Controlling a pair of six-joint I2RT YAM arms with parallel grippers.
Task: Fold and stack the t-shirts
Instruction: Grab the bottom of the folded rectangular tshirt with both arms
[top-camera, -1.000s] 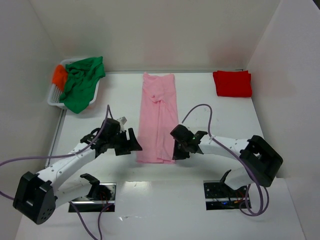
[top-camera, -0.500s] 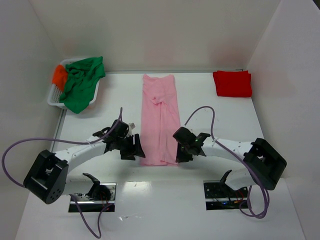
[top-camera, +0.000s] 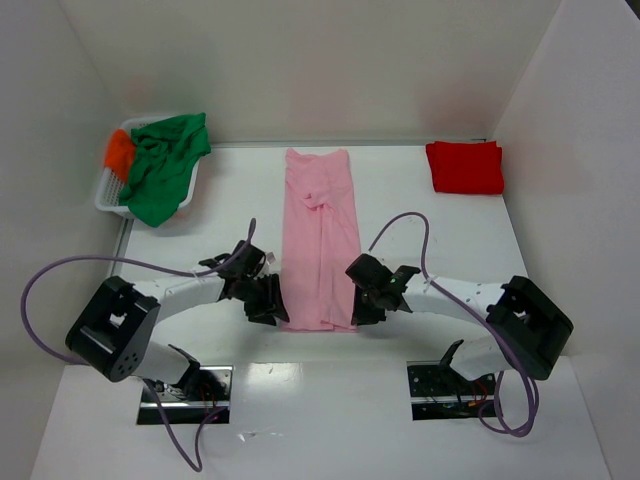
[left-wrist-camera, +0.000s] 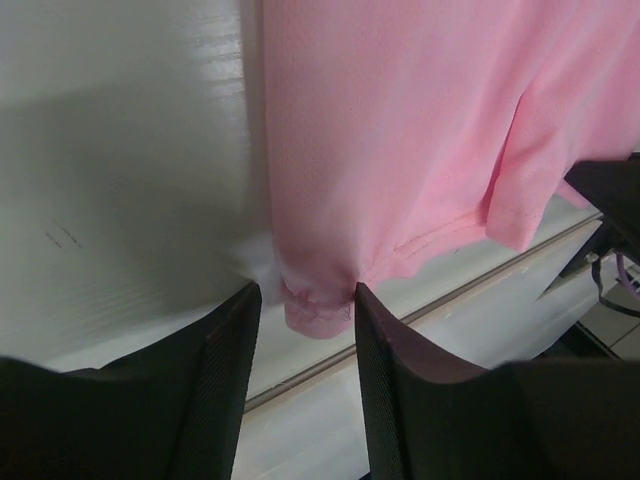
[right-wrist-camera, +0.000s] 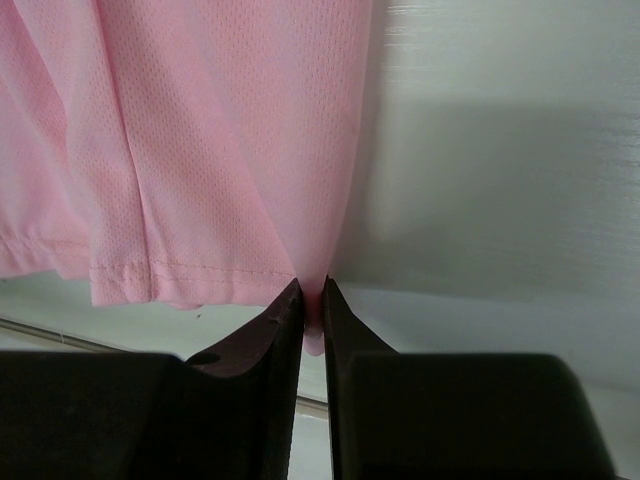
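Well beyond the left pincer (top-camera: 268, 300) and off to its left, by the back wall: a white plastic basket (top-camera: 108, 195), with a crumpled green cloth t-shirt (top-camera: 165, 165) spilling over its rim and an orange cloth t-shirt (top-camera: 119, 152) bunched at the green one's left. Left pincer itself low over the table, black fingers (left-wrist-camera: 225, 380) apart, straddling but not squeezing the near left hem corner of a light pink mesh-cloth t-shirt (top-camera: 318, 240). Between the two pincers and stretching away from them toward the back wall: that pink shirt, folded into a long narrow strip, lying flat, with a small rumple in its far half and a stitched hem at the near end. At the near right hem corner, the right pincer (top-camera: 362, 305), clenched on the shirt's edge, a sliver of pink pinched between its fingers. Far beyond it and to its right: a red cloth t-shirt (top-camera: 465, 166), folded square, in the back corner. Underneath everything, a glossy white table (top-camera: 440, 240); around it, plain white walls (top-camera: 300, 60) on three sides.
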